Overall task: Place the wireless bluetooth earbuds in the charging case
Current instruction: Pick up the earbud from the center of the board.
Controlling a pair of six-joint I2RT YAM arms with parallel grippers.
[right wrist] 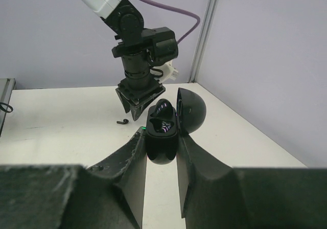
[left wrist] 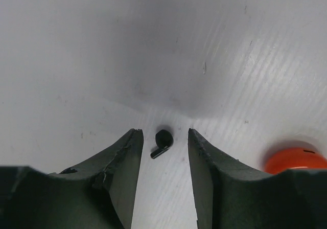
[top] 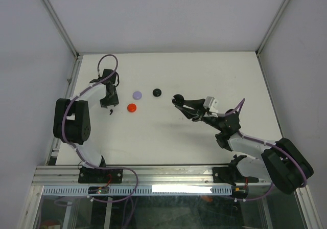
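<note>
Three round cases lie on the white table, their contents hidden: lilac case, black case, red case; a fourth, the open charging case, lid raised, is clamped between the fingers of the right gripper, with a glossy black bud seemingly seated inside; the left gripper, jaws apart, straddles a loose black earbud lying on the table, touching neither finger.
</note>
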